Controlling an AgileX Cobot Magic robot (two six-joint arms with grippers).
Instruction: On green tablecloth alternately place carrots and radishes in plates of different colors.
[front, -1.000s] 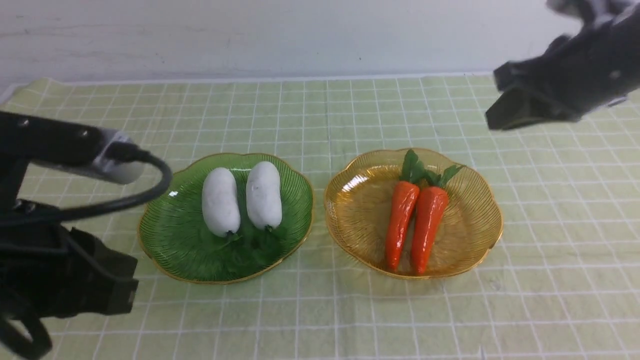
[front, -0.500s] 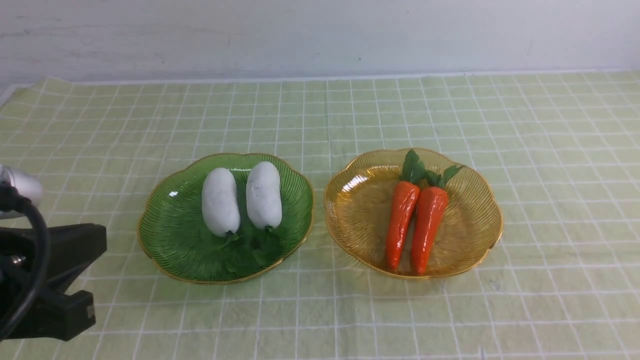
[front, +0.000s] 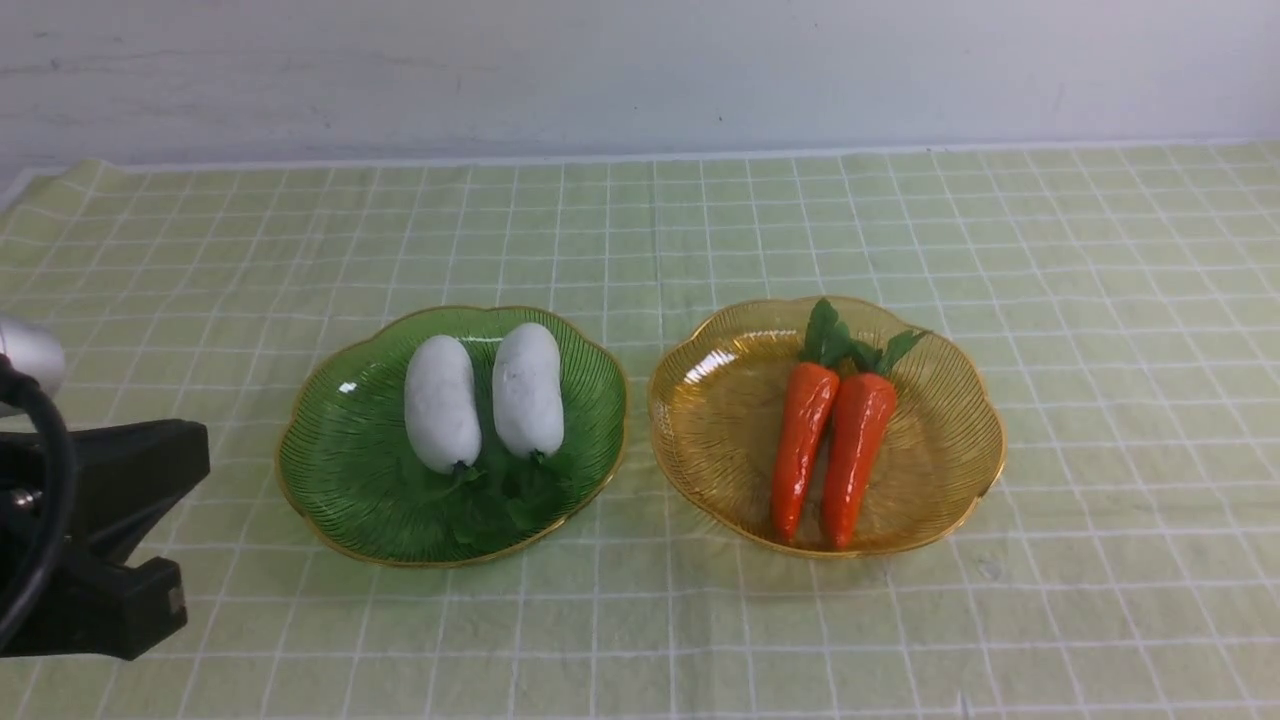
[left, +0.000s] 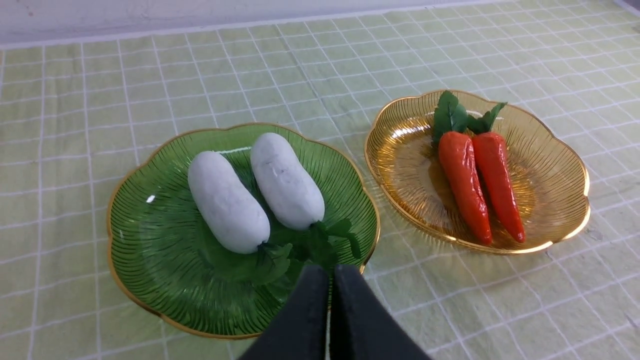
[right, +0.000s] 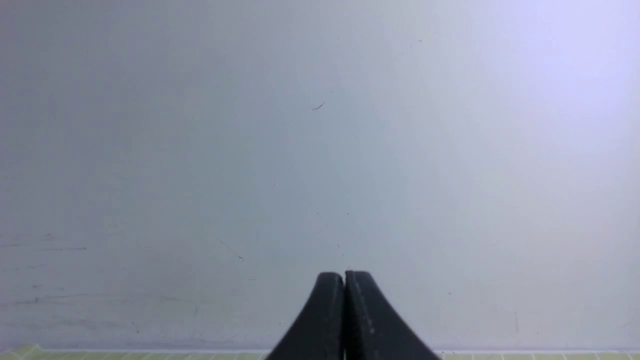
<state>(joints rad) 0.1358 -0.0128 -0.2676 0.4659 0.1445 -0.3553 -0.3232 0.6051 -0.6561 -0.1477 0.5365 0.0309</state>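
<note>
Produce lies sorted by kind on the green tablecloth (front: 640, 230), which covers the tabletop up to the pale wall (front: 640, 70) behind. The two radishes (front: 441, 403) lie side by side in the green plate (front: 335, 470), on the robot's left, with their dark leaves toward the robot and their rounded white ends toward the wall. The two carrots (front: 855, 455) lie side by side, close together, in the amber plate (front: 715, 420), on the right, with their leafy tops toward the wall and their points toward the robot. The two plates stand just beside each other near the middle of the cloth, with their gold rims close but apart.

The left arm (front: 90, 540) shows as a black body with a cable at the left edge of the front view, high over the cloth and apart from the green plate. In the left wrist view the left claw (left: 330, 280) has its fingers pressed together with nothing between them. Its tips appear in front of the near rim of the green plate, close to the radish leaves.

The right claw (right: 344, 281) shows only in the right wrist view. Its fingers are pressed together and empty, and it points at the wall, with only a thin strip of the cloth along the picture's lower edge.
</note>
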